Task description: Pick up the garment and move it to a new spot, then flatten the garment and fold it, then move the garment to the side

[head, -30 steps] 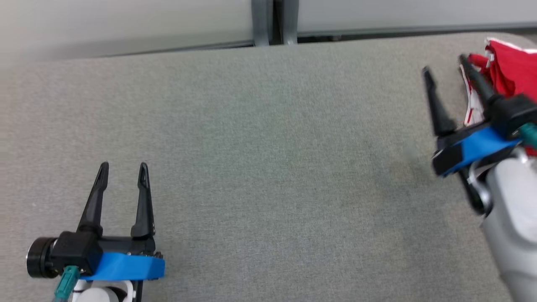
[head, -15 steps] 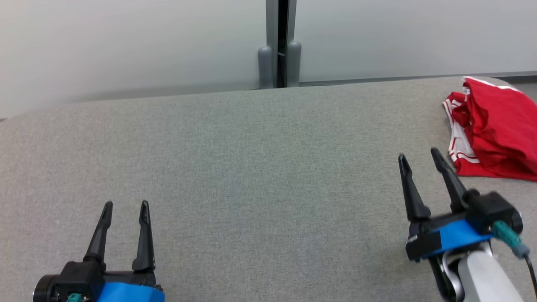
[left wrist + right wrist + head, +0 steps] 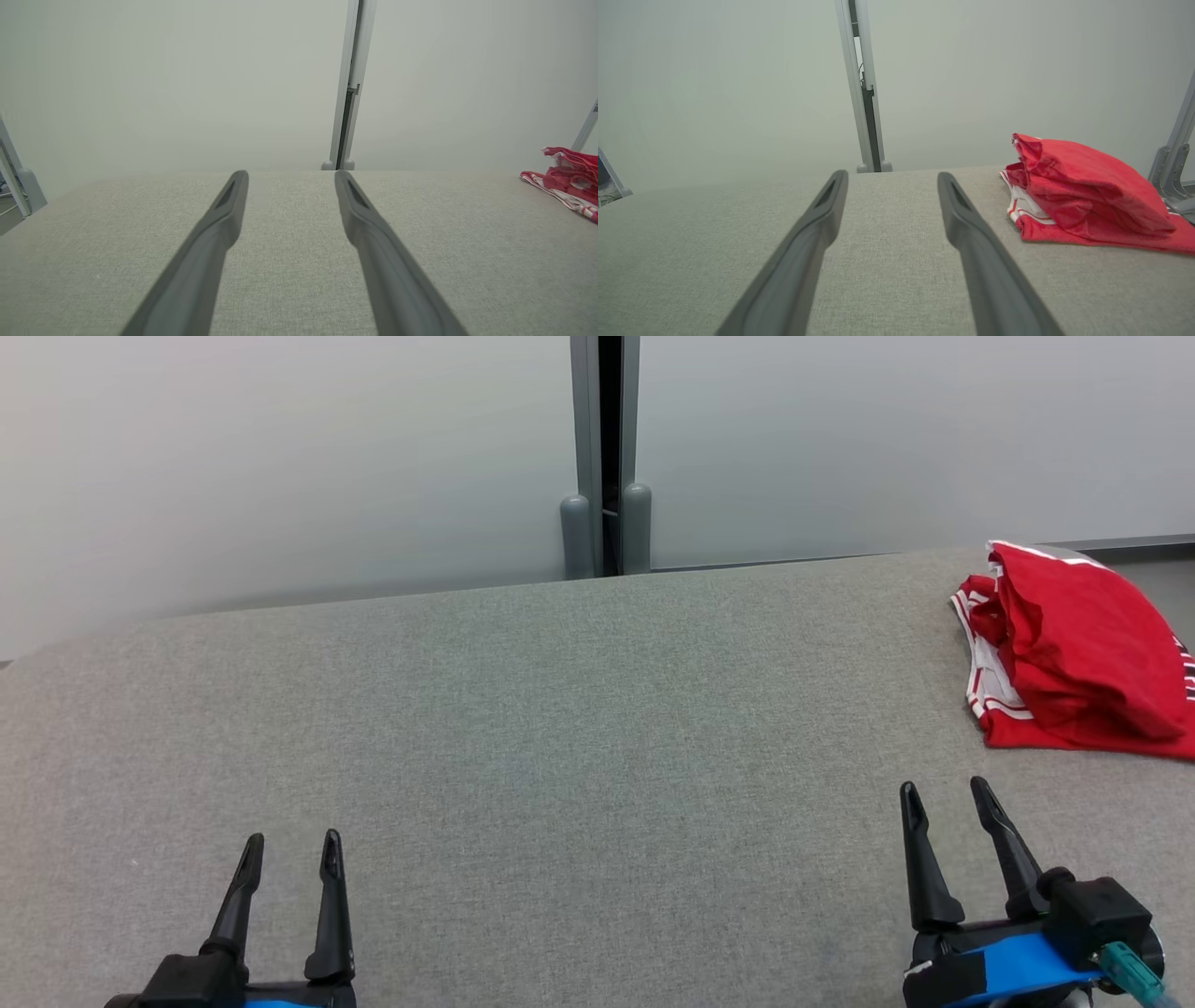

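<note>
Our right gripper (image 3: 943, 789) and left gripper (image 3: 292, 838) hover spread and empty over the table's (image 3: 560, 709) near edge. The red garment (image 3: 1074, 653) lies roughly folded at the far right corner, so we judge it set aside, with nothing left to do.

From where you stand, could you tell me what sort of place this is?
Probably a robot test bay, not a home: a wide table covered in grey fabric, plain pale panels joined by a metal post behind it, and a red garment lying at its far right.
</note>
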{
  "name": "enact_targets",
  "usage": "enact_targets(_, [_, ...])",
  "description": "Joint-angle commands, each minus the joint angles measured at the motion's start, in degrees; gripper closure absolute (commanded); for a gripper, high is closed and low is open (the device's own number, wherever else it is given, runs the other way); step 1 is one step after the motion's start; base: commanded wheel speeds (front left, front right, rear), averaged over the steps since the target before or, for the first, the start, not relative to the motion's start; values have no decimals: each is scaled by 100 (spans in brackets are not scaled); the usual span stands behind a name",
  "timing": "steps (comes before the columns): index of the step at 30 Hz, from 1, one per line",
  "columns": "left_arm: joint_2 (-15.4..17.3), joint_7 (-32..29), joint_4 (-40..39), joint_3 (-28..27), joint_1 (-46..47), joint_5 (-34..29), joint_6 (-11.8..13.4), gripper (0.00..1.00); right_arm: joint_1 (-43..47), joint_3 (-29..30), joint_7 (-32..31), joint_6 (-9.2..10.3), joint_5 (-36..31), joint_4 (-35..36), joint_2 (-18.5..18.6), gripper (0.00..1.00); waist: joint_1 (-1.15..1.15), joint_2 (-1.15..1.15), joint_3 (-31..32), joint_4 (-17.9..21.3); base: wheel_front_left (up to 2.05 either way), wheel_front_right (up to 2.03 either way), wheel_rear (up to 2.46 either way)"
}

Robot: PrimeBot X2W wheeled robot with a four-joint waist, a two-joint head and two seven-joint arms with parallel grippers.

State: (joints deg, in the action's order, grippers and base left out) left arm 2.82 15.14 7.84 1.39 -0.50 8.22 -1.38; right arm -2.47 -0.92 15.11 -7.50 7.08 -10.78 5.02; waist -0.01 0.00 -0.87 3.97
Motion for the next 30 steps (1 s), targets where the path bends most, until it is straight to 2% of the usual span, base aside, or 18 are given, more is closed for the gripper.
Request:
enact_targets(1, [20,-3,17,-18,-76,23,52,0,148,34,-1,3,-40,79,-64,0,1,0,37,-24,0,0,0])
enact_targets(23, [20,-3,29,-69,-126,46,9,0,297,13,0,3,-125,128,-195,0,1,0,171,-84,0,0,0])
enact_targets(24, [0,0,38,-57,-83,36,18,100,262,19,0,0,-108,137,-166,100,1,0,171,-85,0,0,0])
enact_targets(30, [-49,-17,321,-57,-188,74,17,100,311,20,-15,0,-65,-121,-165,100,2,0,171,-87,0,0,0])
